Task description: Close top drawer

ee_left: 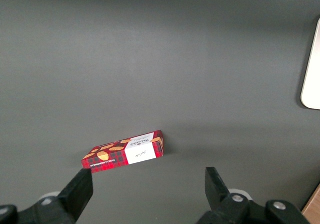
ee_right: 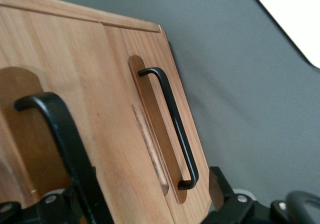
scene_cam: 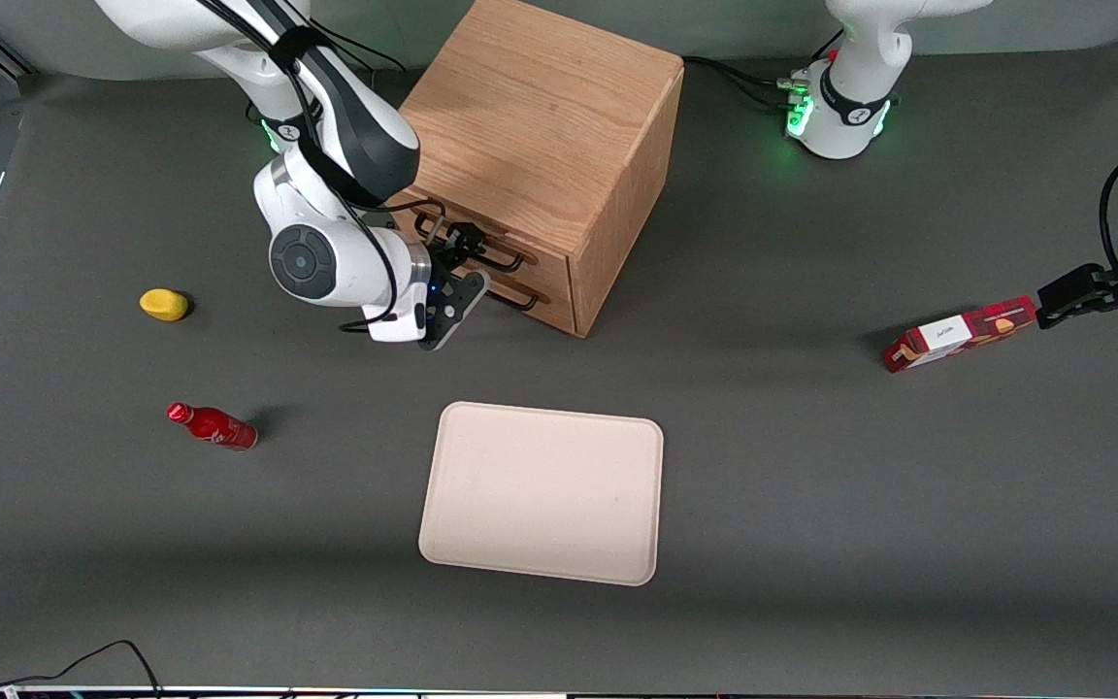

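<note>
The wooden cabinet (scene_cam: 540, 116) stands toward the back of the table. Its top drawer (scene_cam: 544, 267) has a thin black handle (scene_cam: 496, 257), and its front looks about level with the lower drawer (scene_cam: 549, 306). My right gripper (scene_cam: 467, 267) is open, right up against the drawer fronts at the height of the handles. In the right wrist view the gripper (ee_right: 148, 204) is open close to the oak fronts. The top drawer's handle (ee_right: 60, 149) is near one finger. The lower drawer's handle (ee_right: 172, 129) lies between the fingers.
A beige tray (scene_cam: 542, 490) lies nearer the front camera than the cabinet; it also shows in the right wrist view (ee_right: 290, 18). A red bottle (scene_cam: 213, 425) and a yellow object (scene_cam: 164, 304) lie toward the working arm's end. A red biscuit box (scene_cam: 962, 333) lies toward the parked arm's end.
</note>
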Robot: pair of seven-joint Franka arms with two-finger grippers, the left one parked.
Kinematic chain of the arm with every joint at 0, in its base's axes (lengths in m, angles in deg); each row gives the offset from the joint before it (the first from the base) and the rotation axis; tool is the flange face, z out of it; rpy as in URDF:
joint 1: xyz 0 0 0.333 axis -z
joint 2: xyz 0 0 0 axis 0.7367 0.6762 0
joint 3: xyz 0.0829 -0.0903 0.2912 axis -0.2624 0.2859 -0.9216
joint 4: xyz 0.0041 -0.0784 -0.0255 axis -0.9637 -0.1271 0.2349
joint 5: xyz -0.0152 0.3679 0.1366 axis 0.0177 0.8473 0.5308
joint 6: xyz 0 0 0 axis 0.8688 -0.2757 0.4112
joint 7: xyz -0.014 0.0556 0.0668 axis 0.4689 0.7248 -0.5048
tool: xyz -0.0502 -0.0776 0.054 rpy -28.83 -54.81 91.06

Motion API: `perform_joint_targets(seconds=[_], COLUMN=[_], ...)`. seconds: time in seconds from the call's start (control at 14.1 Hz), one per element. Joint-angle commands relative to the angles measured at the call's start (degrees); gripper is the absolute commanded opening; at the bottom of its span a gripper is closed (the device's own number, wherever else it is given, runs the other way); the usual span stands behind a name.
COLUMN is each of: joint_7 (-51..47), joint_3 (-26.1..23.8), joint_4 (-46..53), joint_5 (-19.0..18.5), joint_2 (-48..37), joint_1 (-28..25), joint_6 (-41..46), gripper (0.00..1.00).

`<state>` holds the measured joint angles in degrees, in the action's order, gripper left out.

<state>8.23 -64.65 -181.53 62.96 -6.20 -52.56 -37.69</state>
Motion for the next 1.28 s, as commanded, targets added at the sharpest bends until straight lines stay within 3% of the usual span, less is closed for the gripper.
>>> perform_joint_targets(seconds=[0.0, 0.28, 0.71, 0.92, 0.99, 1.21], joint_7=[-1.9, -1.8, -4.4, -9.1, -10.8, -15.8], joint_3=[0.1, 0.7, 5.6, 7.4, 8.9, 15.8], joint_4=[3.3, 7.1, 12.6, 12.9, 13.1, 13.0], joint_5=[0.4, 0.3, -0.8, -8.9, -12.8, -18.6], joint_2=[0.2, 0.7, -1.1, -6.0, -7.2, -10.9], joint_1=[0.2, 1.2, 2.5, 3.9, 3.9, 3.3], joint_6=[2.4, 5.8, 7.5, 9.7, 10.7, 13.1], gripper=[1.00, 1.00, 1.00, 1.00, 1.00, 1.00])
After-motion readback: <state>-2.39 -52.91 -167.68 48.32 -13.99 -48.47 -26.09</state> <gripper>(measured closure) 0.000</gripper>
